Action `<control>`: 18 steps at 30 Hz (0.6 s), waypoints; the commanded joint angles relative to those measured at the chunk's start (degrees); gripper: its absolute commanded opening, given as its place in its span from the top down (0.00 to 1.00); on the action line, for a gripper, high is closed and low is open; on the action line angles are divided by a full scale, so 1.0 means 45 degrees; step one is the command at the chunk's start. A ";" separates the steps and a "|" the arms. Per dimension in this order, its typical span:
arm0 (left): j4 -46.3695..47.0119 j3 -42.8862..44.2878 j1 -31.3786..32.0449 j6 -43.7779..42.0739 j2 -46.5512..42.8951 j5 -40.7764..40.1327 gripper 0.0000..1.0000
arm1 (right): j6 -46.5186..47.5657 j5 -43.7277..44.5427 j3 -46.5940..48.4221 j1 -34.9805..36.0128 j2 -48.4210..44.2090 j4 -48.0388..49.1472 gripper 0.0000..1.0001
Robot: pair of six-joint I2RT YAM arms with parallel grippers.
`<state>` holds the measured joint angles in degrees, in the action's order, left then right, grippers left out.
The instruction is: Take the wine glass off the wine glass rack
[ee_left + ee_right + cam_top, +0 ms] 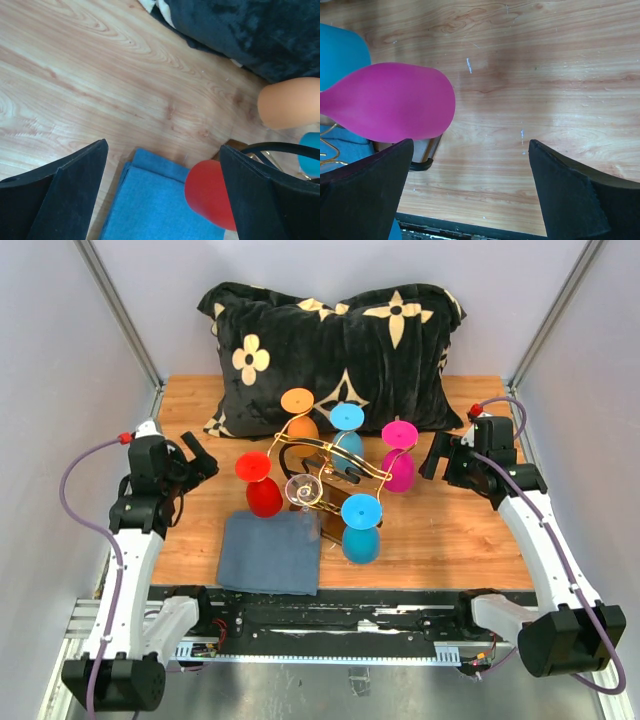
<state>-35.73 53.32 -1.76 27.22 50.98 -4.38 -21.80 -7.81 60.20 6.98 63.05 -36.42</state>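
Table (450, 530), contents from back to front.
- Pillow (330, 350): along the back edge.
- Rack (340, 465): centre of the table, just in front of the pillow.
- On the rack, six glasses, feet up:
  - Back row: back-left glass (298, 415), back-middle glass (347, 430), right glass (400, 455).
  - Nearer row: left glass (262, 485), middle glass (303, 490) just right of it.
  - Nearest the arms: front glass (361, 530).
- Cloth (270, 552): flat at front left, just before the left glass and just left of the front glass.
- Left gripper (200, 460): left of the rack, apart from it.
- Right gripper (435, 455): right of the rack, near the right glass.
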 commanded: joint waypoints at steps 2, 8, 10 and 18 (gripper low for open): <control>0.0013 -0.1079 0.0000 0.0596 -0.0600 0.0671 0.00 | -0.0542 -0.0342 -0.0215 0.0138 -0.0238 0.0011 0.02; 0.0039 -0.3855 0.0256 0.2428 -0.1640 0.2400 0.11 | -0.0312 -0.0717 -0.0669 0.0157 -0.0592 -0.0438 0.01; -0.0052 -0.4269 0.0677 0.3311 -0.2178 0.2036 0.11 | -0.0314 -0.0513 -0.0749 0.0167 -0.0775 -0.0430 0.01; -0.0862 -0.5021 0.1901 0.5005 -0.2543 0.2048 0.00 | -0.0466 -0.0840 -0.1111 0.0167 -0.1144 0.0158 0.01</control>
<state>-39.20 32.27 3.44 44.27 39.79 3.64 -22.90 -10.20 56.49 6.98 58.70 -37.43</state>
